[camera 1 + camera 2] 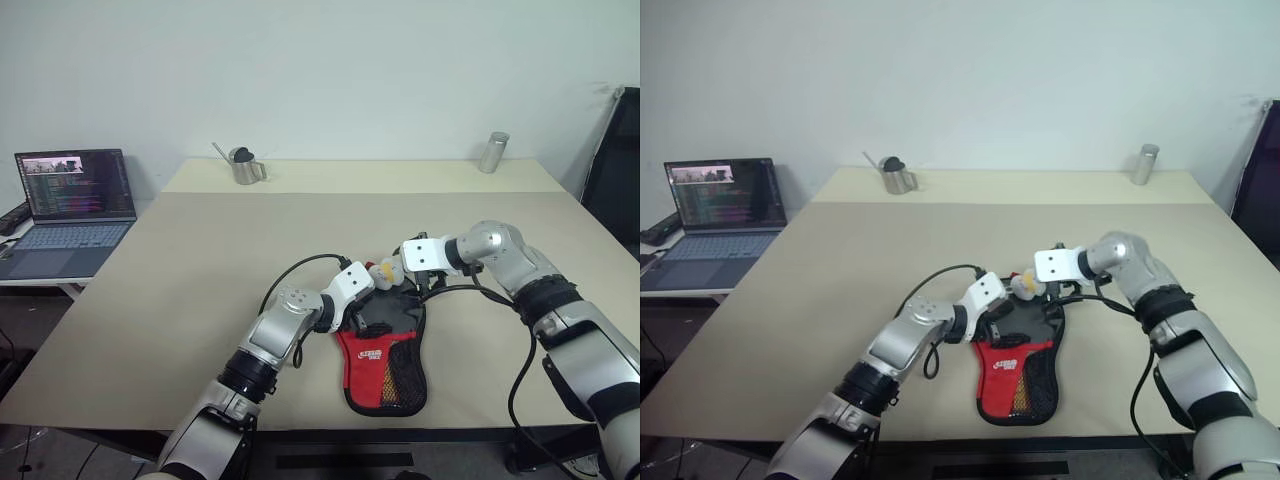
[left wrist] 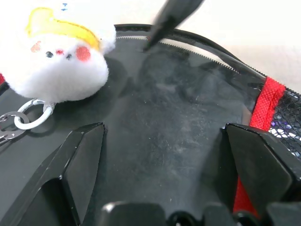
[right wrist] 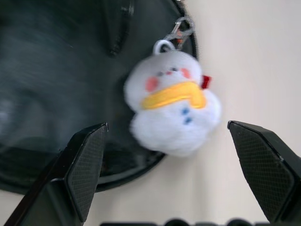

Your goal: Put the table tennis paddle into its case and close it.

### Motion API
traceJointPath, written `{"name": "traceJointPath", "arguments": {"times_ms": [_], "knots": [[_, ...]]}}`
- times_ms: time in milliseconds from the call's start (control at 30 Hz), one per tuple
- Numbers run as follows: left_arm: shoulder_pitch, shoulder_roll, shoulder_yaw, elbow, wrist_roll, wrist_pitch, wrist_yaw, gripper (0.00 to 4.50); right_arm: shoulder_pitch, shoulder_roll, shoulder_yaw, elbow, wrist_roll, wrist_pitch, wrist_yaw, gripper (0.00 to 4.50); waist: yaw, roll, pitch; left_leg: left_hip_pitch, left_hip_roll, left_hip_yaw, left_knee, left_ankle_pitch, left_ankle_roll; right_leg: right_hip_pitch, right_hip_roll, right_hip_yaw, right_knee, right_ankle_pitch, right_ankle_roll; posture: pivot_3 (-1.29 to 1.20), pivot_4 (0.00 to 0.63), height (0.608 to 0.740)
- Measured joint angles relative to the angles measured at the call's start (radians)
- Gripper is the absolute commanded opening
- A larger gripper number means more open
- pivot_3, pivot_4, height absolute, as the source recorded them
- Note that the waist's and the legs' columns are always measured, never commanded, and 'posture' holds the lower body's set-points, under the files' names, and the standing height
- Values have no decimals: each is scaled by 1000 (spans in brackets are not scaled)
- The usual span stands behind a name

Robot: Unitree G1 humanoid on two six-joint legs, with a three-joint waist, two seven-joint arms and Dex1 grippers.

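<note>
The case (image 1: 385, 355) lies near the table's (image 1: 200, 280) front edge, long axis running twelve to six, round black end at twelve, red mesh end at six. The left gripper (image 2: 162, 155) is spread wide over the black top, holding nothing; contact is hard to judge. The right gripper (image 3: 169, 160) gapes empty around the fluffy charm (image 3: 171, 110). The left wrist view shows the zip's teeth (image 2: 207, 59); the head views don't. Paddle presumably inside.
</note>
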Motion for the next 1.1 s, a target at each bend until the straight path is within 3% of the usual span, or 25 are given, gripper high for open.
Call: {"name": "traceJointPath", "arguments": {"times_ms": [400,900,1000,1100], "knots": [[8,-1,21,-54,-40,132,41,4474,-51,89,7,143,-85,-101,-33,4500,-9,3,-2,1,0,0,0,0,0,0,0,1,1,0,0,0,150,740],[28,32,21,-94,-63,155,67,4474,-100,181,9,254,-155,-121,-142,4500,-12,5,-3,2,0,0,0,0,0,0,0,1,2,1,-1,0,150,740],[29,37,21,-95,-65,155,68,4500,-102,197,9,269,-163,-118,-166,3853,-15,5,-3,2,0,0,0,0,0,0,1,2,2,1,-1,0,150,740],[33,40,21,-99,-66,155,69,4500,-102,212,9,287,-183,-116,-194,2834,-18,5,-3,2,0,0,0,0,-1,0,1,2,2,1,-1,0,150,740]]}}
